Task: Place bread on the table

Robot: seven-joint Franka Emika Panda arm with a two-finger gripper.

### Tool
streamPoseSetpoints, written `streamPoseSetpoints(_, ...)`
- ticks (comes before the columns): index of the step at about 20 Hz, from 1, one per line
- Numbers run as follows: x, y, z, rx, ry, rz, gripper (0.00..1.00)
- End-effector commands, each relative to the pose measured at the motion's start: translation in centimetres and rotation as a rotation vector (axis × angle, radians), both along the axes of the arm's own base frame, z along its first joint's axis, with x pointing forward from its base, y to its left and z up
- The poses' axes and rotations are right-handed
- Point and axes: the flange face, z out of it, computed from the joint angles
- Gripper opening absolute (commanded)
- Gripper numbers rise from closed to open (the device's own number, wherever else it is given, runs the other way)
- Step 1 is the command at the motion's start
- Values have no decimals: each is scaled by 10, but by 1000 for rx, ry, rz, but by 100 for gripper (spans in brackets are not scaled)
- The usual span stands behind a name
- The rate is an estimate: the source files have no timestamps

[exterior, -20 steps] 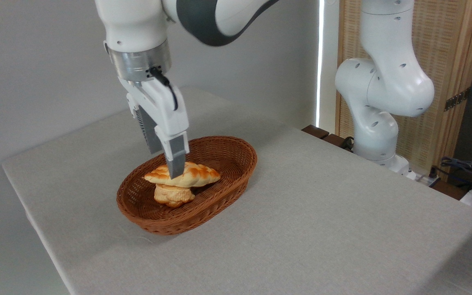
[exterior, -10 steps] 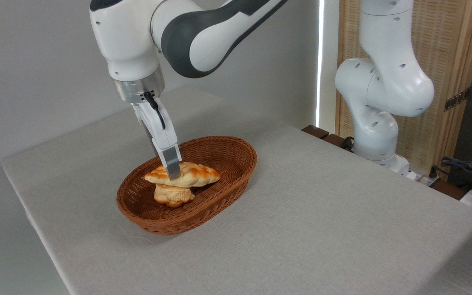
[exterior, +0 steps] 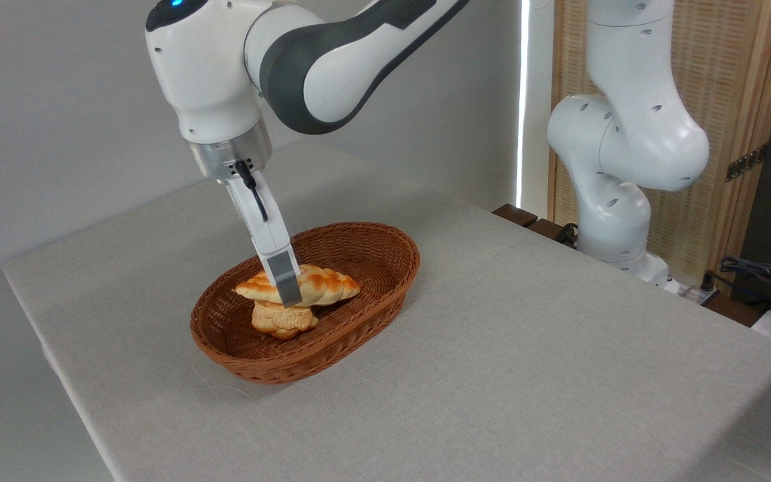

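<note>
Gripper is what I watch first: it reaches down from the arm at a slight tilt, and its near finger lies flat against the front face of the bread, tip down at the loaf's lower edge. I see only that one grey finger; the other is hidden behind it and behind the loaf, so I cannot tell whether the jaws are clamped on the bread or merely straddling it.

The bread runs across under the finger, one pointed end poking out to the left of it and the longer braided part stretching to the right. Directly beneath the gripper, the loaf sits on top of a paler ruffled bun, touching it and propped clear of the basket floor. Both pieces are inside the basket, in the half nearer me; the far half, behind and to the right of the gripper, holds nothing that I can see.

The basket rests on the table, whose grey cloth spreads wide to the right and in front of the gripper. Well away to the right, past the table's edge, stands the white base column of the robot, with a slatted wooden screen behind it.
</note>
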Motion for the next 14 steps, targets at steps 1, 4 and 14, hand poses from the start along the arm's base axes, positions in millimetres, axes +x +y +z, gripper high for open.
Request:
streamPoseSetpoints(1, 2, -7, -8, 7, 3, -19, 100)
streamPoseSetpoints(4, 1, -10, -10, 8, 5, -22, 100)
streamPoseSetpoints(14, 1, -9, -9, 7, 6, -28, 42)
